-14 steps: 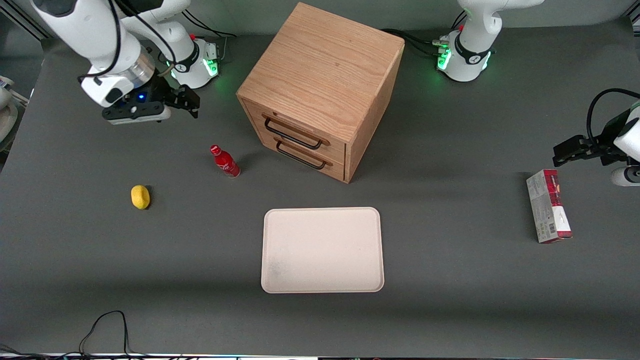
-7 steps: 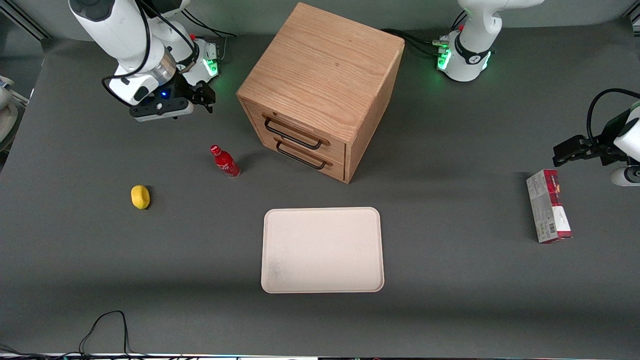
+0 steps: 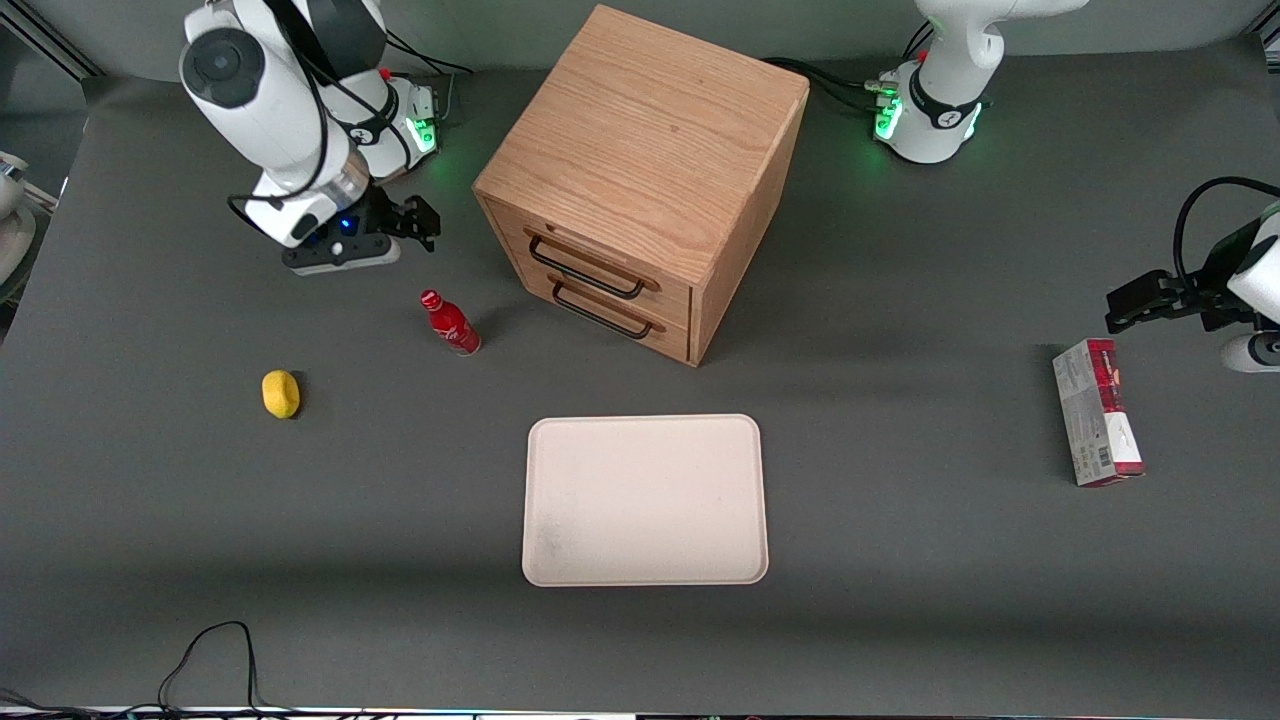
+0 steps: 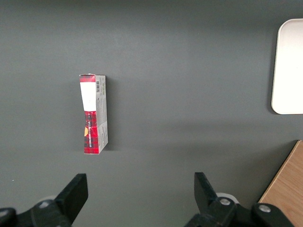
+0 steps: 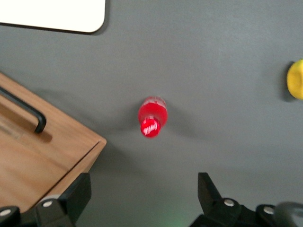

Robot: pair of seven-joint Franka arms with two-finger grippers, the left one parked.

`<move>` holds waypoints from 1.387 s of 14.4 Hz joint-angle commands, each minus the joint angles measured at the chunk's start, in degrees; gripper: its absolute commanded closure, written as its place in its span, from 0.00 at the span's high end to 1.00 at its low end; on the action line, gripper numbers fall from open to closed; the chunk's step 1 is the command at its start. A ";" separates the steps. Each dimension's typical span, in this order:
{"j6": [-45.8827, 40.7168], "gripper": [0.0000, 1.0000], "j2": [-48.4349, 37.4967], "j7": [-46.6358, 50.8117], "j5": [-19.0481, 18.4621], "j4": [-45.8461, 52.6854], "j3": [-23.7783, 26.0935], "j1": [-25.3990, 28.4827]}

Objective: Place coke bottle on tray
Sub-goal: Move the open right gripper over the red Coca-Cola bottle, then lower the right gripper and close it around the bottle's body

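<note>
Robot gripper [image 3: 395,232], fingers spread and empty, is hovering above the table near the upright bottle [image 3: 450,323]; it should centre over the cap, descend, then carry it to the tray [image 3: 645,500].

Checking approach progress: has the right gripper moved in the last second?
Yes. In the front view the gripper has come nearer the cabinet and closer to the bottle, which stands untouched, apart from the tray. Jaws open.

In the right wrist view the tray [image 5: 52,16], lemon [image 5: 295,79] and drawer cabinet [image 5: 33,161] are cut by the edge — the gripper [image 5: 142,196] shows only two spread fingertips; the coke bottle [image 5: 151,116] looks blurred — its logo unreadable
</note>
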 commanded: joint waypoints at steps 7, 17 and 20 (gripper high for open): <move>12.72 1.00 8.93 1.27 -0.53 -4.04 -0.68 -0.07; 14.13 1.00 11.93 1.27 -0.62 -4.04 -1.47 0.01; 14.57 1.00 11.84 1.36 -0.53 -4.74 -1.47 0.10</move>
